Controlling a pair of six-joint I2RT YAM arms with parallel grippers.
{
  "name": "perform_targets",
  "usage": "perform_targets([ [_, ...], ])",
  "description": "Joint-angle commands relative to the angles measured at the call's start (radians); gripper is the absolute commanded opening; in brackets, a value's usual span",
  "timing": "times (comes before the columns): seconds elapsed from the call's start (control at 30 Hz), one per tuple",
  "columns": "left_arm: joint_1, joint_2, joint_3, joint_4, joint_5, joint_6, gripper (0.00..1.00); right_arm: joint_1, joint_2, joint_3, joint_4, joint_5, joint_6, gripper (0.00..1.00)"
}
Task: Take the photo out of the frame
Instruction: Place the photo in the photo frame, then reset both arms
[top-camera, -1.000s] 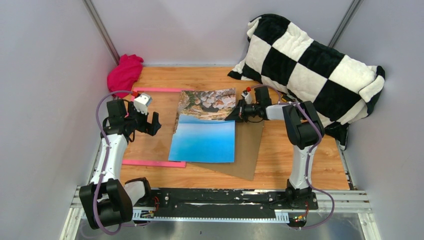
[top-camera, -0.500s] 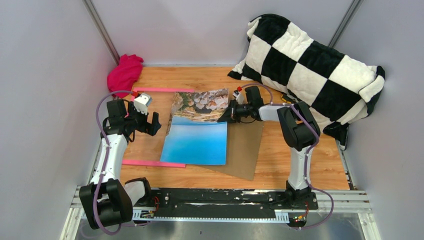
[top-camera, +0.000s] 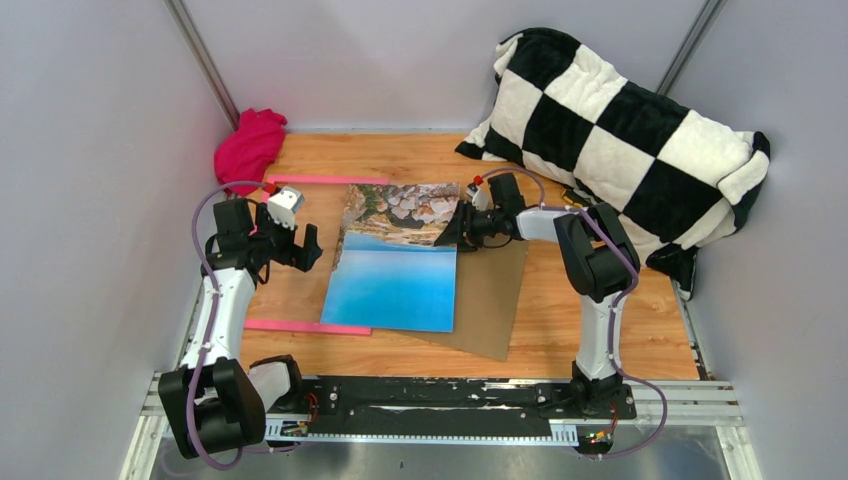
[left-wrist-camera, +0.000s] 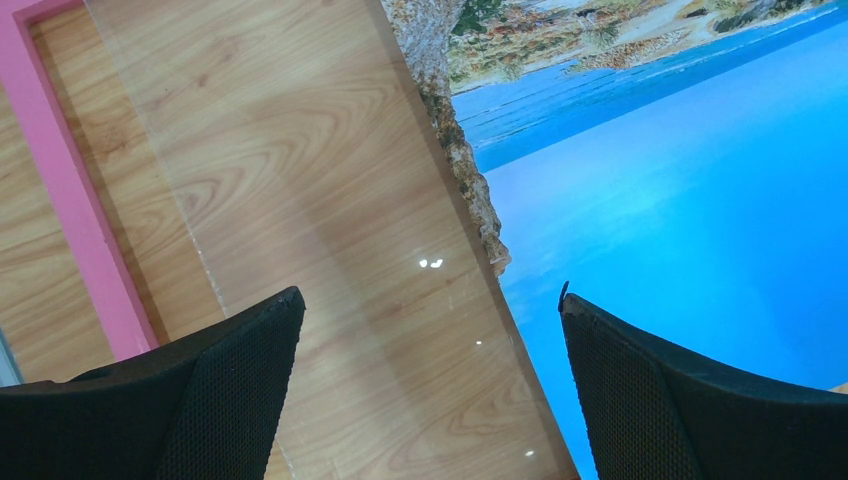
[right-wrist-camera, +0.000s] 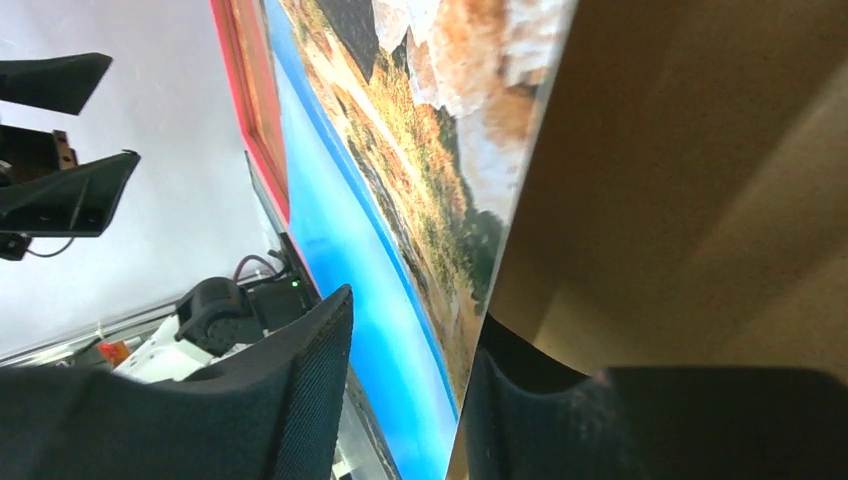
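1. The frame (top-camera: 300, 326) lies flat at left, the photo (top-camera: 395, 285) overlapping its right side.
2. Left gripper (top-camera: 311, 248) hovers wide open above the frame.
3. Right gripper (top-camera: 462, 228), jaws narrow, straddles the photo's right edge; letting go.

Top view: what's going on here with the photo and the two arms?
The right gripper is letting go of the photo midway along its right edge. The photo lies face up, partly over the frame and partly over a cardboard sheet. The left gripper hangs open above the frame's left half, holding nothing.
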Motion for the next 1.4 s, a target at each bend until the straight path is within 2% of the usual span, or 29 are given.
perform_targets([
  [0.0,0.008,-0.016,-0.015,0.015,0.008,0.015,1.00,0.014,-0.053,0.063,-0.201,0.058,-0.151,0.47],
  [0.1,0.008,-0.020,-0.016,0.013,0.010,0.016,1.00,0.014,-0.091,0.099,-0.348,0.118,-0.266,0.60],
  [0.17,0.008,-0.021,-0.017,0.015,0.011,0.016,1.00,0.014,-0.120,0.120,-0.460,0.191,-0.343,0.73],
  [0.3,0.008,-0.021,-0.017,0.014,0.011,0.016,1.00,0.014,-0.169,0.156,-0.625,0.320,-0.505,0.83],
  [0.4,0.008,-0.023,-0.017,0.013,0.013,0.016,1.00,0.014,-0.206,0.177,-0.715,0.426,-0.600,0.87],
  [0.53,0.007,-0.023,-0.017,0.013,0.015,0.016,1.00,0.014,-0.271,0.172,-0.783,0.551,-0.710,0.90],
  [0.63,0.008,-0.023,-0.015,0.012,0.018,0.018,1.00,0.014,-0.334,0.144,-0.795,0.591,-0.780,0.99],
  [1.0,0.008,-0.043,-0.011,0.000,0.031,0.016,1.00,0.014,-0.668,0.082,-0.799,0.696,-0.996,1.00],
  [1.37,0.007,-0.036,0.020,-0.041,0.061,0.006,1.00,0.014,-0.995,-0.020,-0.882,0.672,-1.139,1.00],
])
